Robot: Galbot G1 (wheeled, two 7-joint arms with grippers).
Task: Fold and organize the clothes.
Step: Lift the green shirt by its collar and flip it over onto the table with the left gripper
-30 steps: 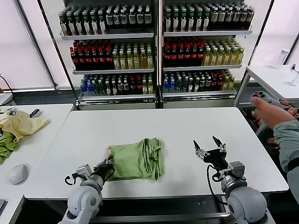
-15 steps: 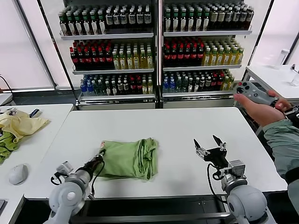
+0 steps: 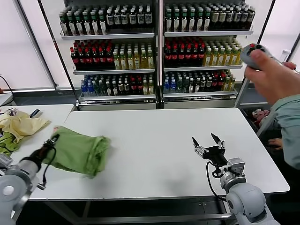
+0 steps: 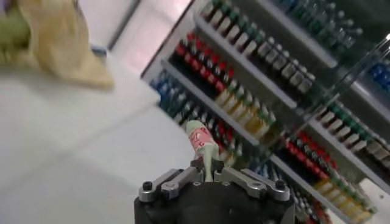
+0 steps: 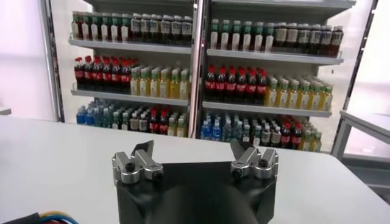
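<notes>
Light green polo shirt [image 3: 77, 152], folded into a soft bundle, is at the left end of the white table [image 3: 154, 136], overhanging or just at its left edge; hard to tell which. Left gripper [image 3: 52, 139] is clamped tight on the bundle's left end; the left wrist view shows a sliver of green fabric with red-pink print pinched between the closed jaws. Bundle's long axis runs roughly left-right, trailing from the jaws toward table centre. Right gripper [image 3: 206, 143] hovers over the right half of the table, jaws spread wide, holding nothing, well apart from the shirt. Left arm is clearly the nearer one; any placing move looks like its job. Pale yellow garment [image 3: 18, 124] lies on the side table [image 3: 49, 112] just beyond, likely drop zone. Person's hand [image 3: 269, 75] with a controller at far right.
</notes>
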